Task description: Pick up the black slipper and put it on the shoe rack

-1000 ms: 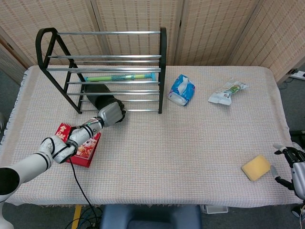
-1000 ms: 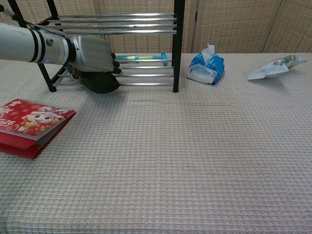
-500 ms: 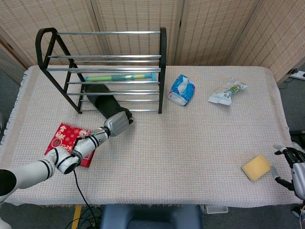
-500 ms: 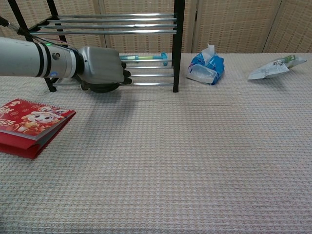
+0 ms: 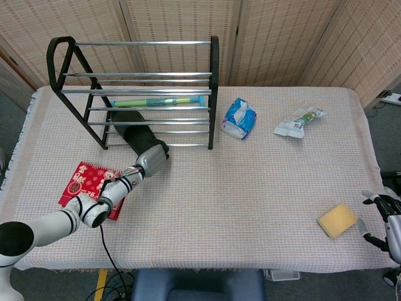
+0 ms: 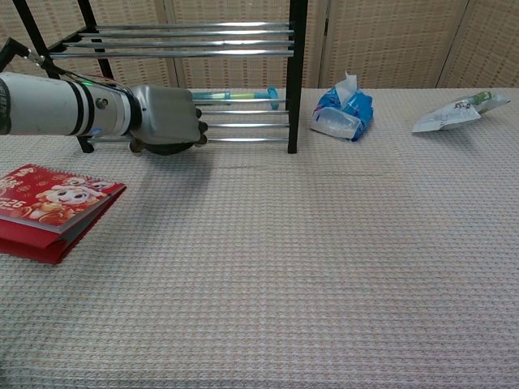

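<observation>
The left hand [image 5: 152, 160] lay at the rack [image 5: 212, 94], fingers curled over the near end of the slipper [image 5: 130, 130]; whether they gripped it, I could not tell. The slipper stretched beyond the hand under the lower rails. It looked light, soft and bendable, best pinched across its middle

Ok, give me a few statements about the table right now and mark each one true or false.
1. The left hand is at the slipper's near end by the rack. True.
2. The sponge lies inside the rack. False: it lies on the table near the right hand.
3. The red booklet lies flat on the table. True.
4. The blue tissue pack sits on the rack's top shelf. False: it is on the table beside the rack.
5. The right hand holds the snack packet. False: that hand holds nothing.
</observation>
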Controlling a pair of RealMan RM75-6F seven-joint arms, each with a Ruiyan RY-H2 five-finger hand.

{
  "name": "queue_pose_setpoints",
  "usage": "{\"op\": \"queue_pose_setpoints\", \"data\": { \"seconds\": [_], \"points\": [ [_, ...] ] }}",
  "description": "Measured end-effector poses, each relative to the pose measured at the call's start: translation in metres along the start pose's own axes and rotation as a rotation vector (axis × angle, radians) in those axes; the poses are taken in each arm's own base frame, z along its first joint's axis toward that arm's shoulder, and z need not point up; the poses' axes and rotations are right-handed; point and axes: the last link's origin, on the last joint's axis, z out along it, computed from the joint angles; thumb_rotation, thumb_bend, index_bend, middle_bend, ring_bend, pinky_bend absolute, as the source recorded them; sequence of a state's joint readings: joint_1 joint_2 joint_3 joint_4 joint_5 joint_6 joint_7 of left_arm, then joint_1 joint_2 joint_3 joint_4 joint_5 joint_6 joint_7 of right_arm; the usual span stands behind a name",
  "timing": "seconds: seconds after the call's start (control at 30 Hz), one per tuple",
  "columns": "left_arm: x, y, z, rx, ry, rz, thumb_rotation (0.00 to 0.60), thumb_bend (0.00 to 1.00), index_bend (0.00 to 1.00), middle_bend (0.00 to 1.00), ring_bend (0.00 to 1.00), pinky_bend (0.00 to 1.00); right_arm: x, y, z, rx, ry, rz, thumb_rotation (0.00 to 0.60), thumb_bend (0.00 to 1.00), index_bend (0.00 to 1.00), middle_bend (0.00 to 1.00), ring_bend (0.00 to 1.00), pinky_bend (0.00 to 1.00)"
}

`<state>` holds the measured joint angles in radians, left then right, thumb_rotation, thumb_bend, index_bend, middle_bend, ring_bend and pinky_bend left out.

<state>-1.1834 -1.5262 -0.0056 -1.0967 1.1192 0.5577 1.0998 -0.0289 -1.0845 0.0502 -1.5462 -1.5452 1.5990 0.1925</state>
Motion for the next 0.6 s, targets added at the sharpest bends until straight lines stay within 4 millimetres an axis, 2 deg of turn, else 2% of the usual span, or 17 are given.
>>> {"op": "queue_pose_setpoints", "data": {
  "seconds": [0.6],
  "points": [
    [-0.028, -0.008, -0.014, 0.042, -0.096, -0.028, 0.6, 0.19, 0.34, 0.21, 0.22, 0.43, 0.001, -0.003, -0.001, 0.009, 0.005, -0.001, 0.6, 0.39, 0.2, 0.37, 0.26, 0.22]
  ]
}}
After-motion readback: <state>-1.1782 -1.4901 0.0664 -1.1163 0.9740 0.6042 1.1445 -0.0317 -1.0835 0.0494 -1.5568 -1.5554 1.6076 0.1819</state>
